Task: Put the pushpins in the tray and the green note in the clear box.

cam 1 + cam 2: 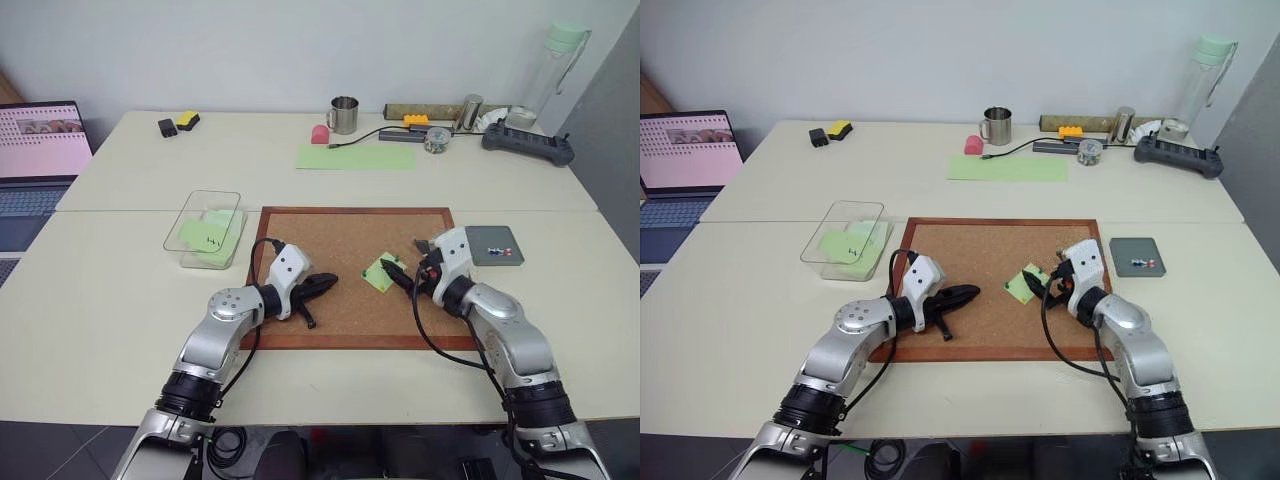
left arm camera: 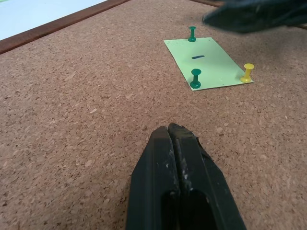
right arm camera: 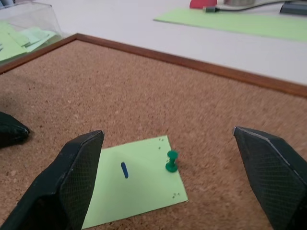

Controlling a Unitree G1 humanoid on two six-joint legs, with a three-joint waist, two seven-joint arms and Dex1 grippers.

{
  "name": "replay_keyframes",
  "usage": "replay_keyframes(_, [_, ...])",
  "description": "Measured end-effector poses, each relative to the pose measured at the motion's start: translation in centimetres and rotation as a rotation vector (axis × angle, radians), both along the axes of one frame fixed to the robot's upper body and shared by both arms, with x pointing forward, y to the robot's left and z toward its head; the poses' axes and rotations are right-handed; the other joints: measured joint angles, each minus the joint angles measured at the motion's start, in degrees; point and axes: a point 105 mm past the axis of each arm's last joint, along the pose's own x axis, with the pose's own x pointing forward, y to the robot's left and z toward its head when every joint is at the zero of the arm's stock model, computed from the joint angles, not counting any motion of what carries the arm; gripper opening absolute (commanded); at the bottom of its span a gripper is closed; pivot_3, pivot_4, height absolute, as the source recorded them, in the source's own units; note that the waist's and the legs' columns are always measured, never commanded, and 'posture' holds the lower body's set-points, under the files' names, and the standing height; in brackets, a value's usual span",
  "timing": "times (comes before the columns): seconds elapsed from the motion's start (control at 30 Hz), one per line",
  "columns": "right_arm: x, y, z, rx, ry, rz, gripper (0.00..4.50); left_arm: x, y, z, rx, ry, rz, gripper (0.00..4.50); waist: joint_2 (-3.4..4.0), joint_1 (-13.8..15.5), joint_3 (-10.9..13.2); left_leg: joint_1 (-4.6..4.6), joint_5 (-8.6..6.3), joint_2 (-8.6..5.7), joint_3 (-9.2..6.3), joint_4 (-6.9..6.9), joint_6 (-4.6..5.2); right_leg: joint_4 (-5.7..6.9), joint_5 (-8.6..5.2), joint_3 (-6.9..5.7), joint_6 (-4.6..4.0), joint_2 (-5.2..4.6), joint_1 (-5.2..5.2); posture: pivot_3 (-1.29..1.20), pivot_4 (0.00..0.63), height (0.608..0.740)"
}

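The green note (image 2: 207,62), marked with a short dark dash, lies pinned on the corkboard (image 1: 330,240). Two green pushpins (image 2: 195,78) and a yellow one (image 2: 247,72) stand in it. My right gripper (image 1: 397,274) is open just above the board, its fingers spread on either side of the note (image 3: 136,184) and a green pin (image 3: 171,161). Left of the note, my left gripper (image 2: 169,128) is shut and empty, low over the cork with its tip pointing at the note. The dark-grey tray (image 1: 490,238) sits right of the board with coloured specks in it. The clear box (image 1: 172,240) stands left of the board and holds green notes.
A laptop (image 1: 40,160) sits at the far left. Along the back of the table are a long pale-green sheet (image 1: 355,156), a metal mug (image 1: 344,115), a cable, a controller (image 1: 527,143) and a bottle (image 1: 560,60).
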Motion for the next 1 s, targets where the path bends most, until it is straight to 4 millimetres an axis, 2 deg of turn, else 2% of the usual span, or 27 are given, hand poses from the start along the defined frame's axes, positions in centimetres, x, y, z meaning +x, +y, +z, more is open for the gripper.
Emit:
replay_keyframes(0.1, [0.3, 0.3, 0.1, 0.001, -0.008, 0.001, 4.5, 0.0, 0.0, 0.0, -0.001, 0.0, -0.001, 0.04, 0.0, 0.0, 0.0, 0.0, 0.0, 0.0, 0.0, 0.0, 0.0, 0.0, 0.0, 0.0, 0.0, 0.0, 0.0, 0.0, 0.15, 0.74])
replay_keyframes(0.13, [0.4, 0.3, 0.1, 0.001, -0.011, 0.003, 4.15, 0.0, 0.0, 0.0, -0.001, 0.0, -0.001, 0.0, 0.0, 0.0, 0.0, 0.0, 0.0, 0.0, 0.0, 0.0, 0.0, 0.0, 0.0, 0.0, 0.0, 0.0, 0.0, 0.0, 0.15, 0.74])
replay_keyframes(0.27, [0.5, 0.7, -0.5, 0.012, 0.011, 0.009, 3.41, 0.0, 0.0, 0.0, -0.002, 0.001, -0.003, 0.0, 0.01, 0.0, 0.0, 0.0, 0.0, 0.0, 0.0, 0.0, 0.0, 0.0, 0.0, 0.0, 0.0, -0.01, 0.0, 0.0, 0.15, 0.74])
replay_keyframes(0.3, [0.5, 0.8, -0.5, 0.012, 0.014, 0.012, 3.0, 0.0, 0.0, 0.0, -0.002, 0.001, -0.002, 0.0, 0.01, 0.0, 0.0, 0.0, 0.0, 0.0, 0.0, 0.0, 0.0, 0.0, 0.0, 0.01, 0.0, -0.01, 0.0, 0.0, 0.15, 0.74])
replay_keyframes(0.33, [0.5, 0.8, -0.6, 0.011, 0.016, 0.015, 2.78, 0.0, 0.0, 0.0, -0.002, 0.001, -0.002, 0.0, 0.01, 0.0, 0.0, 0.0, 0.0, 0.0, 0.0, 0.0, 0.0, 0.0, 0.0, 0.0, 0.0, -0.01, 0.0, 0.0, 0.15, 0.74])
replay_keyframes(0.37, [0.5, 0.8, -0.7, 0.01, 0.017, 0.014, 2.72, 0.0, 0.0, 0.0, -0.002, 0.001, -0.002, 0.0, 0.01, 0.0, 0.0, 0.0, 0.0, 0.0, 0.0, 0.0, 0.0, 0.0, 0.0, 0.0, 0.0, -0.01, 0.0, 0.0, 0.15, 0.74])
replay_keyframes(0.5, [0.5, 0.7, -0.9, 0.01, 0.02, 0.014, 1.96, 0.0, 0.0, 0.1, -0.002, 0.002, 0.001, 0.0, 0.01, 0.0, 0.0, 0.0, 0.0, 0.0, 0.0, 0.0, 0.0, 0.0, 0.0, 0.0, 0.0, -0.01, 0.0, 0.0, 0.15, 0.74])
replay_keyframes(0.77, [0.9, 0.4, -0.9, 0.011, 0.013, -0.005, 0.17, 0.0, 0.1, 0.1, -0.006, 0.005, 0.003, 0.0, 0.01, -0.1, 0.0, 0.0, 0.0, 0.01, 0.0, 0.0, 0.0, 0.0, 0.0, 0.0, 0.0, 0.0, 0.0, 0.0, 0.15, 0.74])
replay_keyframes(0.8, [0.9, 0.4, -0.9, 0.011, 0.012, -0.01, 0.03, 0.0, 0.1, 0.1, -0.006, 0.005, 0.004, 0.0, 0.01, -0.1, 0.0, 0.0, 0.0, 0.01, 0.0, 0.0, 0.0, 0.0, 0.0, 0.0, 0.0, 0.0, 0.0, 0.0, 0.15, 0.74])
replay_keyframes(1.0, [1.1, 0.4, -0.9, 0.008, 0.006, -0.014, 0.03, 0.1, 0.1, 0.1, -0.006, 0.01, 0.006, 0.0, 0.01, -0.1, 0.0, 0.0, 0.0, 0.01, 0.0, 0.0, 0.0, 0.0, 0.0, 0.0, 0.0, 0.0, 0.0, 0.0, 0.15, 0.74])
